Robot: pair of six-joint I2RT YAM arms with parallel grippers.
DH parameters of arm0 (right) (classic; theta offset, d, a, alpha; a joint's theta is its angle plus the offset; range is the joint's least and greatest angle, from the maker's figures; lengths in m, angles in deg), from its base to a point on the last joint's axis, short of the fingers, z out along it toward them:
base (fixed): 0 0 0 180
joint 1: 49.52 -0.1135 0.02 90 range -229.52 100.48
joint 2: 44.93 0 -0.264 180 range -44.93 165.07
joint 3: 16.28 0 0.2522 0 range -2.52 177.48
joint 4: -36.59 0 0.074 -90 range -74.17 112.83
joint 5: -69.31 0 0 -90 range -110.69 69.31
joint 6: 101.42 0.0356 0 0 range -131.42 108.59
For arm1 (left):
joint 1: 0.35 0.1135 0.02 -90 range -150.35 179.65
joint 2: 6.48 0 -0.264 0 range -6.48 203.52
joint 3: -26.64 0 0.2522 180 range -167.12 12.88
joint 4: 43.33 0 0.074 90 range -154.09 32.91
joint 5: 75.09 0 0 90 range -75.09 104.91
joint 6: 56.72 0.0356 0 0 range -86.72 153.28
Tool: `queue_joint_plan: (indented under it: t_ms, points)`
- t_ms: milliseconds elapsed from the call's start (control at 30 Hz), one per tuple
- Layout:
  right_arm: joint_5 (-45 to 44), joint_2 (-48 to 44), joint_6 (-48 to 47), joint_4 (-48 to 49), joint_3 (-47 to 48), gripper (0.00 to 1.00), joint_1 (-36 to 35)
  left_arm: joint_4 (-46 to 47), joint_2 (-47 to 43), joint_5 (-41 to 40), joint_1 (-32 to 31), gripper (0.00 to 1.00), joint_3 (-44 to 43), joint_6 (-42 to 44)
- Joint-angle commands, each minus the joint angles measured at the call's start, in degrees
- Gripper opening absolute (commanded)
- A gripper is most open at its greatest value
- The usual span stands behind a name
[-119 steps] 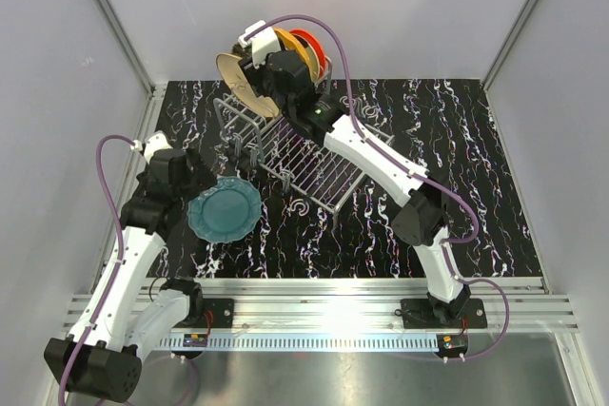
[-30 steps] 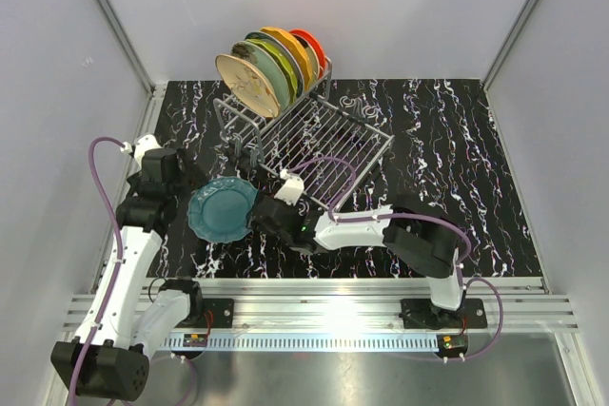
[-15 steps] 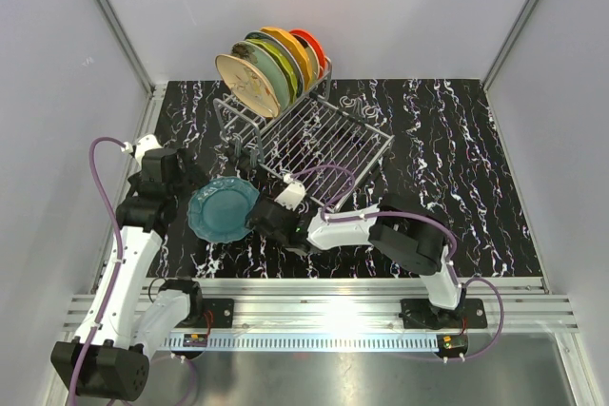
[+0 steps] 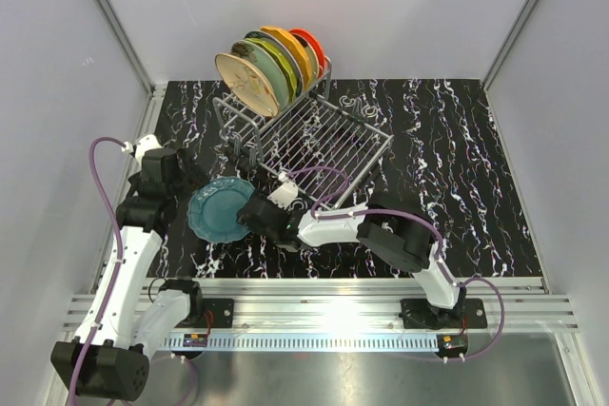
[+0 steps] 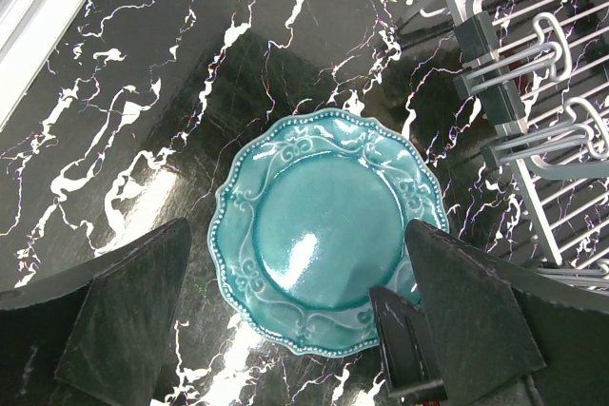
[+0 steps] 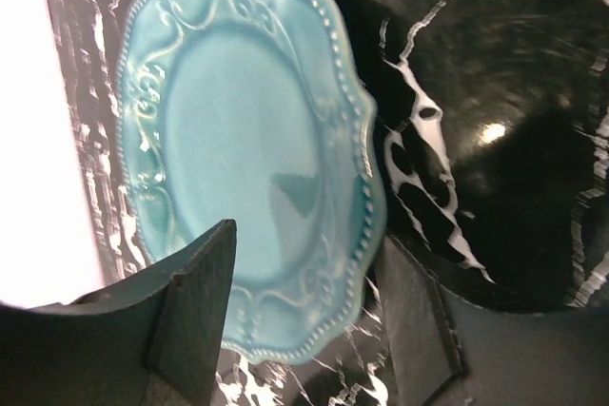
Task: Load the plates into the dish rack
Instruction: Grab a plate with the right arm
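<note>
- While the other plates [image 4: 271,68] stand in the dish rack [image 4: 328,145], the teal plate [image 4: 221,208] lies flat just off the rack's near-left corner, with my right gripper [image 4: 250,217] at its rack-side edge.
- Left wrist: my left gripper [image 5: 295,235] hovers above it, spread wide, empty.
- Right wrist: my 2 fingers stand apart astride that edge, unclamped. I judge it stiff, glazed, slippery and breakable, so I should pinch the rim firmly.

The overhead view is bright, evenly lit from above and sharp, with white glare on the metal rail [image 4: 333,311] at the near edge. The left wrist view is crisp (though dimmer), a glossy highlight on the teal plate [image 5: 324,225] and a broad shadow on the table [image 5: 143,64] beside it. The right wrist view is softer, its left margin blown out white.
</note>
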State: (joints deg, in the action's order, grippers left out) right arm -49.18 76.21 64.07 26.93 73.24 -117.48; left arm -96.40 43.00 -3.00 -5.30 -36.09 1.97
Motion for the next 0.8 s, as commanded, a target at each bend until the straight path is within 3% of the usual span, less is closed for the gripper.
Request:
queue_joint_plan:
  t_ms: [0,133,167,267,500,767]
  points:
    - [1.15,2.96,3.53,-1.2,0.35,0.66,1.78,2.22,-0.52,0.86,0.2,0.99,-0.69,0.64]
    - [1.77,3.31,4.5,-0.41,-0.27,0.57,2.13,2.22,-0.26,0.86,0.2,0.99,-0.6,0.72]
    - [1.86,3.22,4.58,-0.23,-0.27,0.47,2.13,2.13,-0.08,0.77,0.2,0.99,-0.69,0.72]
    - [1.51,2.87,4.59,-0.58,-0.27,0.34,2.05,2.13,0.01,0.69,0.2,0.99,-0.78,0.64]
    - [-0.68,0.59,4.5,-1.28,-1.85,0.1,1.17,2.04,0.1,0.51,0.2,0.99,-0.69,0.64]
    - [-5.17,-6.51,4.32,-2.34,-5.54,0.02,-1.12,1.96,1.15,-0.19,0.2,0.99,-0.86,0.46]
